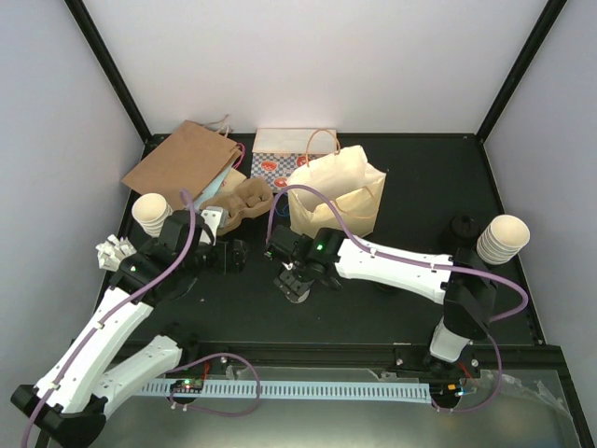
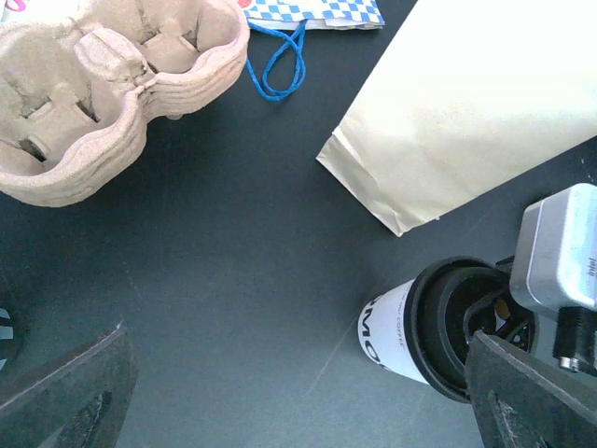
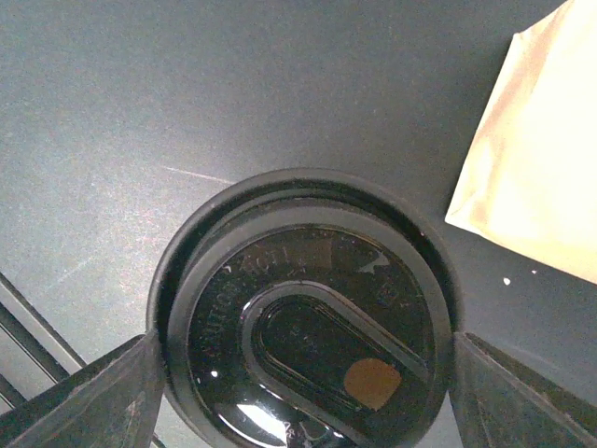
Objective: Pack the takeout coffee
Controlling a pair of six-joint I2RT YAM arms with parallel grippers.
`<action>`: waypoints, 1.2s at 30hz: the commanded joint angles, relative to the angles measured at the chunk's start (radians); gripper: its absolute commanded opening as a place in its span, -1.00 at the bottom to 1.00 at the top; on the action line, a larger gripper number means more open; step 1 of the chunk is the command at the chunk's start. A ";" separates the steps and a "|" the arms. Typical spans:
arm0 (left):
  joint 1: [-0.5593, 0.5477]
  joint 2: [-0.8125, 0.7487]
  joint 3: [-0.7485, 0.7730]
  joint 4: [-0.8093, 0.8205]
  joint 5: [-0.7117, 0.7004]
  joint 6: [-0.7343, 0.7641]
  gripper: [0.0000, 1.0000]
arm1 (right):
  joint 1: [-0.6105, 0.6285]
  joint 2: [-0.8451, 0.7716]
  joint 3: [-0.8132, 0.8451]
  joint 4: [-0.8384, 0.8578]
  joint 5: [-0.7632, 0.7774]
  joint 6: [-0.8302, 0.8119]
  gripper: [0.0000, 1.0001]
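**A:** Start on the left. What is the left tool [image 1: 228, 255] doing?

**B:** Nothing that helps the job. Its jaws are spread wide over bare counter [image 2: 233, 280] and hold nothing. The brown cup carrier [image 2: 93, 103] sits farther back, untouched.

**A:** And the takeout coffee?

**B:** The takeout coffee [image 2: 399, 331] stands upright on the counter near the middle, just in front of the cream paper bag [image 1: 336, 191]. It is outside the bag.

**A:** So nothing is packed.

**B:** That's how I read it. The cup is on the counter with its black lid [image 3: 308, 308] on, so the lift and the drop into a bag are both left to do.

**A:** What about the right tool?

**B:** The right tool [image 3: 303, 383] hangs straight above the cup, with one finger on each side of the lid, right at the rim. I cannot tell whether they are pressing on it or standing just off it.

**A:** Your guess at the step?

**B:** Taking hold of the cup from above. I'd put the whole task at an early stage, with the reach made and the grip unconfirmed.

**A:** Is the bag ready?

**B:** From above, the cream paper bag stands upright just behind the cup. I cannot tell how wide its mouth gapes.
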 commanded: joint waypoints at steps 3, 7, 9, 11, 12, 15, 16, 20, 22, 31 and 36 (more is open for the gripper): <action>0.015 0.001 0.001 -0.011 0.024 0.025 0.97 | 0.002 0.027 0.037 -0.028 0.030 -0.016 0.68; 0.018 0.001 -0.002 -0.010 0.029 0.027 0.98 | 0.003 0.031 0.045 -0.024 0.029 -0.020 0.66; 0.019 0.002 -0.003 -0.009 0.029 0.028 0.97 | 0.004 0.037 0.050 -0.027 0.034 -0.021 0.66; 0.021 0.005 -0.002 -0.009 0.029 0.028 0.97 | 0.003 0.042 0.053 -0.027 0.027 -0.027 0.62; 0.022 0.005 -0.002 -0.008 0.027 0.029 0.97 | 0.004 0.045 0.055 -0.030 0.025 -0.028 0.60; 0.026 0.004 -0.002 -0.006 0.023 0.029 0.97 | 0.003 0.054 0.055 -0.033 0.018 -0.030 0.58; 0.028 0.003 -0.002 -0.005 0.023 0.029 0.98 | 0.003 0.054 0.055 -0.034 0.018 -0.030 0.57; 0.033 0.003 -0.007 -0.001 0.026 0.028 0.97 | 0.004 0.053 0.059 -0.045 0.013 -0.029 0.54; 0.033 0.005 -0.008 -0.002 0.025 0.030 0.97 | 0.004 0.043 0.060 -0.048 0.014 -0.027 0.50; 0.035 -0.018 -0.015 0.008 -0.013 0.021 0.98 | 0.003 -0.073 0.074 -0.054 0.045 -0.024 0.45; 0.036 -0.022 -0.012 0.029 0.022 0.018 0.97 | 0.003 -0.171 0.091 -0.038 0.076 -0.010 0.41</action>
